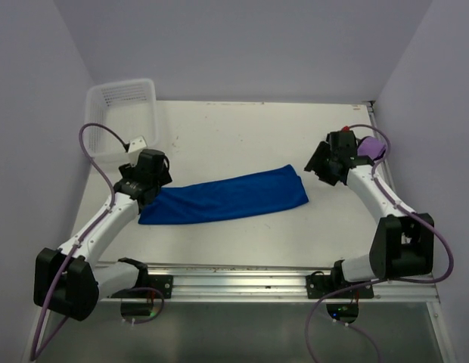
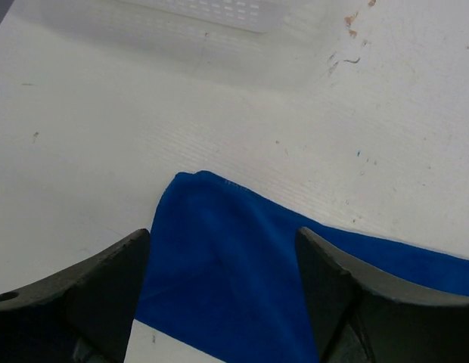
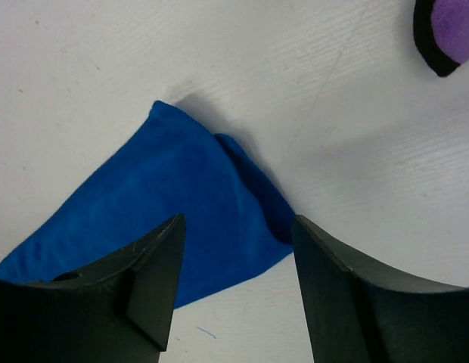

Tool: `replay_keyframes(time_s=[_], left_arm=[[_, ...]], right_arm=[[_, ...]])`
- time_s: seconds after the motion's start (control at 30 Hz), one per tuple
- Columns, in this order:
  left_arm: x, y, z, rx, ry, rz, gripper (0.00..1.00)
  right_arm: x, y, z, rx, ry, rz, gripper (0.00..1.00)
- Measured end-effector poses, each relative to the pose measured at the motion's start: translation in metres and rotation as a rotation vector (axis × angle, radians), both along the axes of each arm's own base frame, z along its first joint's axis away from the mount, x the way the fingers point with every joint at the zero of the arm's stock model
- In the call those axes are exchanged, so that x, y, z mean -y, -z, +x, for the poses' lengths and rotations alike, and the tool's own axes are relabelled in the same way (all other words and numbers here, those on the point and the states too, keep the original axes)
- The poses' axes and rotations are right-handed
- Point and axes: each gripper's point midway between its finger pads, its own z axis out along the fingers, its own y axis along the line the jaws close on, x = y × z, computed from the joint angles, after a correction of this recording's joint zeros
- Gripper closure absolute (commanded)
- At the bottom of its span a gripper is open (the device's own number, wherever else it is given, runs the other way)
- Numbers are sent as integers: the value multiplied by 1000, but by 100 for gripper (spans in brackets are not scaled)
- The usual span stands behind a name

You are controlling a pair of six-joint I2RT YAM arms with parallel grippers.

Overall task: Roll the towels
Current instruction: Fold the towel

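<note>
A blue towel (image 1: 225, 197), folded into a long strip, lies flat across the middle of the table. My left gripper (image 1: 147, 189) is open and hovers over the strip's left end; the left wrist view shows the towel (image 2: 242, 257) between the spread fingers (image 2: 106, 280). My right gripper (image 1: 319, 168) is open just above the strip's right end; the right wrist view shows the towel's end (image 3: 181, 204) between its fingers (image 3: 348, 287). Neither gripper holds anything.
A white plastic basket (image 1: 122, 113) stands at the far left corner, its rim also in the left wrist view (image 2: 219, 11). A purple object (image 1: 371, 147) sits at the right edge by the right arm, also in the right wrist view (image 3: 454, 30). Walls enclose the table.
</note>
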Motion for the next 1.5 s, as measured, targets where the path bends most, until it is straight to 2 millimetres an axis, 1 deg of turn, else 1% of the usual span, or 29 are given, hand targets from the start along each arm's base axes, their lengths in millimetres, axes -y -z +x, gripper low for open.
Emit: replay_keyframes(time_s=[0.03,0.1,0.2,0.27,0.47,0.53,0.67,0.87,0.97,1.07,1.1,1.17,1.2,1.27,1.3,1.37,1.4,1.5], left_arm=[[0,-1,0,5,-2,-3,17],[0,-4,-3,20,-9,-15,15],[0,-7,-7,43,-23,-43,15],[1,-5,-11,51,-28,-68,14],[13,16,-29,28,8,-160,14],[19,20,-32,19,25,-187,14],[25,13,-31,41,48,-224,14],[28,-10,-27,112,61,-249,14],[28,-10,-27,114,62,-251,14],[29,-8,-27,108,65,-253,14],[29,-7,-27,105,66,-253,14],[29,-6,-28,101,66,-252,14],[29,-5,-28,100,67,-253,14],[29,-5,-28,100,68,-253,14],[29,-5,-28,101,68,-254,14],[30,-6,-28,102,68,-255,15],[30,-6,-27,104,69,-255,15],[31,-5,-26,107,72,-259,15]], right_arm=[[1,2,-5,0,-6,-4,40],[1,11,-14,-21,-18,-11,41],[2,26,-25,-64,-39,-24,38],[1,31,-28,-80,-54,-33,36],[1,41,-28,-105,-76,-48,36],[1,47,-30,-118,-81,-47,36],[0,62,-40,-152,-88,-39,37],[-5,81,-58,-193,-109,-12,41],[-9,85,-60,-191,-121,-4,42],[-14,85,-57,-169,-141,-1,50],[-16,85,-56,-163,-144,-1,60],[-17,85,-54,-157,-152,-4,68],[-18,85,-54,-156,-152,-6,75],[-16,85,-54,-155,-148,-13,82],[-16,85,-54,-155,-146,-15,89],[-15,86,-56,-157,-144,-20,97],[-14,87,-58,-159,-144,-21,100],[-10,90,-64,-167,-131,-37,100]])
